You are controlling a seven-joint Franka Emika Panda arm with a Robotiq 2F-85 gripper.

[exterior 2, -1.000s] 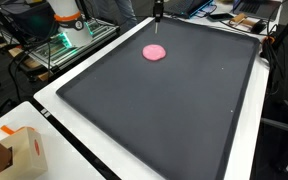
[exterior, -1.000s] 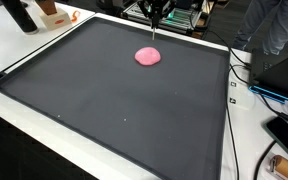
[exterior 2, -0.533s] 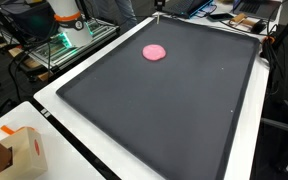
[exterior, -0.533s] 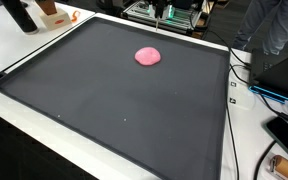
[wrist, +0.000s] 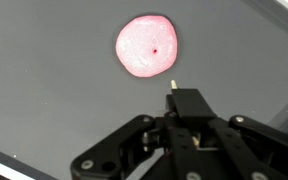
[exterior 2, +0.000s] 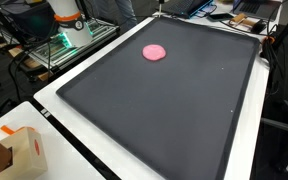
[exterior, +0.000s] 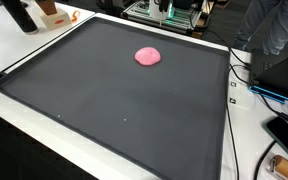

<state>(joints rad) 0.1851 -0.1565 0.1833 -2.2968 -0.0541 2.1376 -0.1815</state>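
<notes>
The hand [wrist: 189, 100] is seen in the wrist view, entering from the lower edge. Its fingers are drawn together, and a small pale tip [wrist: 171, 81] projects at their front. A thin stick is gripped between them.

A flat pink disc [wrist: 147, 46] is seen just beyond that tip, slightly to its left, near but not touched. A tiny dark dot [wrist: 154, 48] is marked near its middle.

In both exterior views the disc [exterior: 147, 56] [exterior 2: 155, 52] is found near the far end of a dark mat [exterior: 114, 115] [exterior 2: 174, 110], which is laid on a white surface [exterior: 24, 50].
</notes>
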